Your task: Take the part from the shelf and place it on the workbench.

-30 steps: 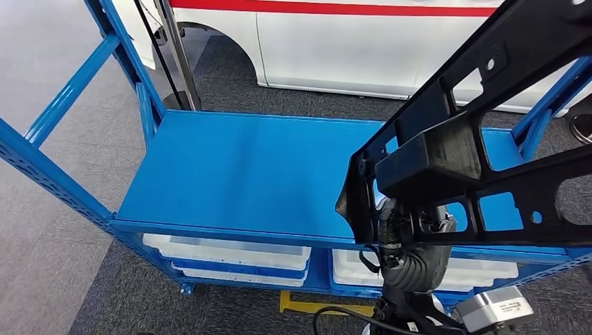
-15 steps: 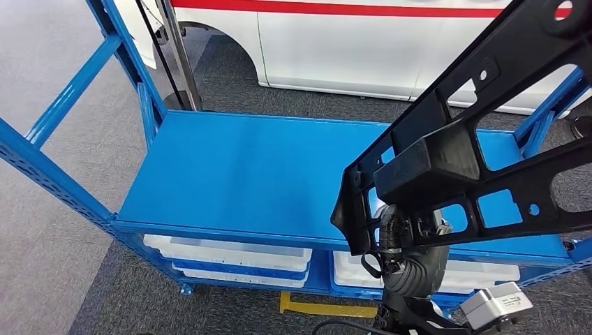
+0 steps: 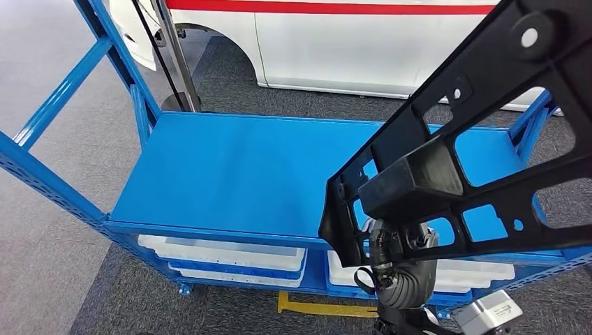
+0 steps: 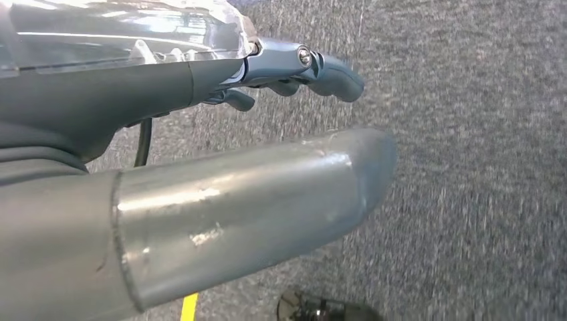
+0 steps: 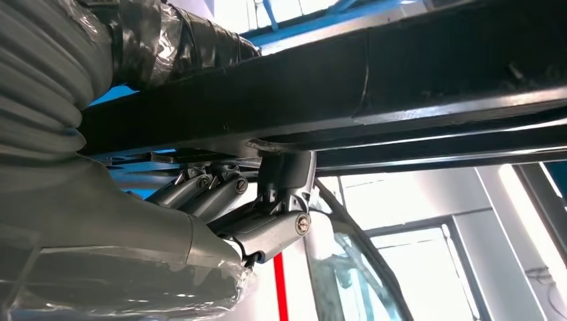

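A large black frame-like part (image 3: 412, 178) with cut-outs and a boxy block hangs tilted above the right end of the blue shelf (image 3: 230, 167). My right hand (image 3: 399, 246) grips it from beneath, mostly hidden behind it. In the right wrist view the fingers (image 5: 227, 194) wrap against the underside of the part's (image 5: 401, 73) dark bar. My left hand (image 4: 200, 194) hangs over grey carpet, thumb and fingers apart and holding nothing.
The shelf's top board is bare blue metal, with blue uprights (image 3: 49, 188) on its left and right. White bins (image 3: 223, 255) sit on the level below. A white vehicle body with a red stripe (image 3: 335, 42) stands behind, and a yellow bar (image 3: 321, 307) lies on the floor.
The right hand has lowered the part and drawn it slightly left. The whole view has shifted a little.
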{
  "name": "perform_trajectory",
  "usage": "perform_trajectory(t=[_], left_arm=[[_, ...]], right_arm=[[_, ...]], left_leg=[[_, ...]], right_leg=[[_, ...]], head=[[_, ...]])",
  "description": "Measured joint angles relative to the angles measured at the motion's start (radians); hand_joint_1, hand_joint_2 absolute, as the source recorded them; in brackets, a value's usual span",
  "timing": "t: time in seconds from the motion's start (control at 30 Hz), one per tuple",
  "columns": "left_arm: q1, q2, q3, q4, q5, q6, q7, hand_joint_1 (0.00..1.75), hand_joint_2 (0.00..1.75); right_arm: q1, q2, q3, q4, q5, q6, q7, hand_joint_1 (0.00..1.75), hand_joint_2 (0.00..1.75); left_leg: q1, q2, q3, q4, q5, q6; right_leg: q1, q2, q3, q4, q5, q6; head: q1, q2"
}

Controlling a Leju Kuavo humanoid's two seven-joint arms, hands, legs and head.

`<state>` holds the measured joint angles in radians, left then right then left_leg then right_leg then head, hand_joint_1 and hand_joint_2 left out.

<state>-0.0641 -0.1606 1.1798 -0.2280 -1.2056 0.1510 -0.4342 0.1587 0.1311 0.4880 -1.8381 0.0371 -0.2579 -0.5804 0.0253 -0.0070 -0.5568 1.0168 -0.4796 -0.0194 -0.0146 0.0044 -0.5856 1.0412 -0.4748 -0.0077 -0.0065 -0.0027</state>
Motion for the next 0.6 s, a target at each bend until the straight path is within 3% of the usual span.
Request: perform_trajectory(t=[0.07,0.13,0.2,0.23,0.37,0.4,0.5,0.53,0.6], left_arm=[[0.000,-0.002,0.001,0.000,-0.001,-0.001,0.003,0.00,0.00],[-0.001,-0.003,0.001,0.000,-0.002,-0.002,0.006,0.00,0.00],[0.000,-0.003,0.001,0.000,-0.003,-0.002,0.009,0.00,0.00],[0.000,-0.004,0.001,0.000,-0.003,-0.003,0.009,0.00,0.00],[-0.006,-0.003,0.002,0.000,-0.004,-0.005,0.013,0.00,0.00],[-0.008,-0.003,0.002,0.000,-0.004,-0.005,0.014,0.00,0.00],[-0.007,-0.005,0.002,0.000,-0.004,-0.008,0.017,0.00,0.00],[-0.006,-0.006,0.003,0.000,-0.004,-0.009,0.017,0.00,0.00],[-0.008,-0.008,0.006,0.000,-0.005,-0.011,0.018,0.00,0.00]], right_arm=[[0.011,0.000,0.000,0.004,0.010,0.014,-0.032,1.75,1.75],[0.024,-0.001,0.001,0.007,0.017,0.027,-0.053,1.75,1.75],[0.038,-0.003,0.002,0.011,0.017,0.035,-0.064,1.75,1.75],[0.044,-0.004,0.002,0.013,0.017,0.037,-0.068,1.75,1.75],[0.055,-0.005,0.002,0.014,0.016,0.040,-0.076,1.75,1.75],[0.057,-0.006,0.002,0.014,0.015,0.041,-0.077,1.75,1.75],[0.066,-0.011,0.002,0.013,0.007,0.044,-0.081,1.75,1.75],[0.070,-0.013,0.002,0.012,0.004,0.046,-0.083,1.75,1.75],[0.077,-0.017,0.002,0.011,-0.002,0.052,-0.085,1.75,1.75]], left_leg=[[0.003,0.002,-0.022,0.054,-0.049,-0.006],[0.003,0.003,-0.067,0.177,-0.128,-0.007],[0.001,0.003,-0.092,0.266,-0.166,-0.005],[0.000,0.003,-0.079,0.259,-0.158,-0.001],[-0.014,0.006,0.073,0.011,-0.068,0.025],[-0.018,0.006,0.084,-0.013,-0.063,0.027],[-0.020,0.009,0.076,-0.026,-0.040,0.033],[-0.017,0.011,0.070,-0.031,-0.028,0.039],[-0.012,0.018,0.051,-0.038,-0.004,0.049]], right_leg=[[-0.001,-0.003,-0.006,-0.005,0.009,-0.016],[0.003,-0.006,-0.017,-0.005,0.016,-0.027],[0.010,-0.008,-0.030,-0.002,0.024,-0.032],[0.013,-0.008,-0.036,-0.001,0.028,-0.033],[0.022,-0.008,-0.053,0.006,0.047,-0.025],[0.022,-0.009,-0.055,0.007,0.052,-0.020],[0.019,-0.010,-0.059,0.002,0.065,-0.002],[0.018,-0.008,-0.065,0.012,0.050,0.004],[0.014,-0.005,-0.090,0.083,-0.031,0.014]], head=[[0.000,0.000],[0.000,0.000],[0.000,0.000],[0.000,0.000],[0.000,0.000],[0.000,0.000],[0.000,0.000],[0.000,0.000],[0.001,0.000]])
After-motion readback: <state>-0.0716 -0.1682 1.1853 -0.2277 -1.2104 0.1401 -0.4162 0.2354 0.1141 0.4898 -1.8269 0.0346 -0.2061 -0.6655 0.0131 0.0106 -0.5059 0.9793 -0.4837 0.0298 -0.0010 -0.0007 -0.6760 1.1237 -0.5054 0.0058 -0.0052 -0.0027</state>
